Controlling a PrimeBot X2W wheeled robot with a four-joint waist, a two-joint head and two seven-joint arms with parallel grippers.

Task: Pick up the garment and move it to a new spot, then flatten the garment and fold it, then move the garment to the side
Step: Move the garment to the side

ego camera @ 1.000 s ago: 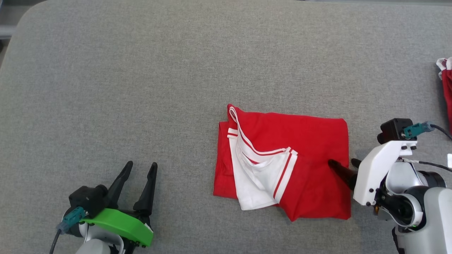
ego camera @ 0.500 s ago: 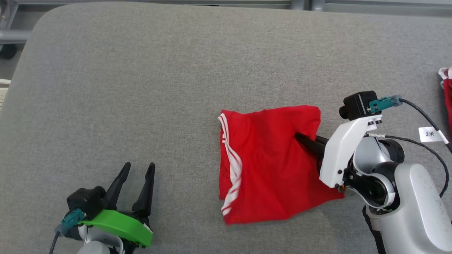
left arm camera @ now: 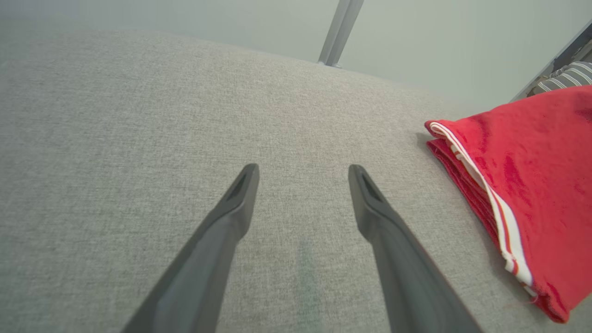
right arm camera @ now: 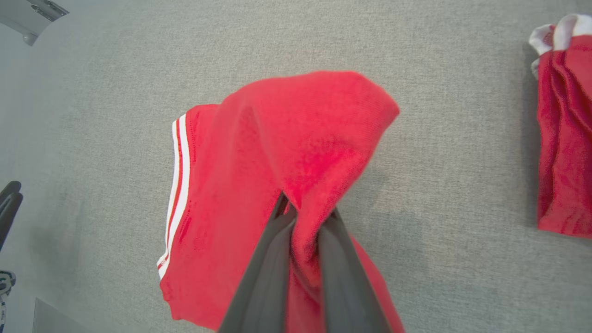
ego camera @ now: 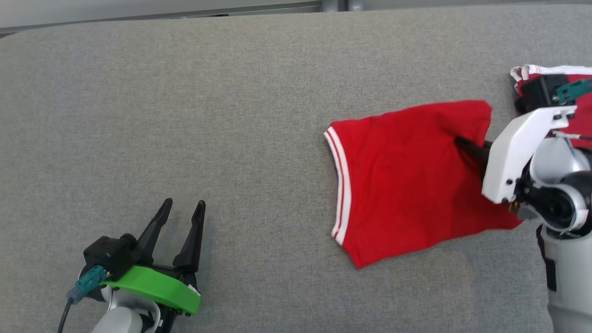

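Garments: two, both red with white trim. Task garment (ego camera: 407,185) right of centre on counter (ego camera: 185,92), pinched mid-cloth by right tool (right arm camera: 307,208), striped edge facing left. Apart from it, other garment (right arm camera: 562,138) further right. Tools: two; left tool (ego camera: 184,203) spread wide, lower left. Loads of grey room left and centre.
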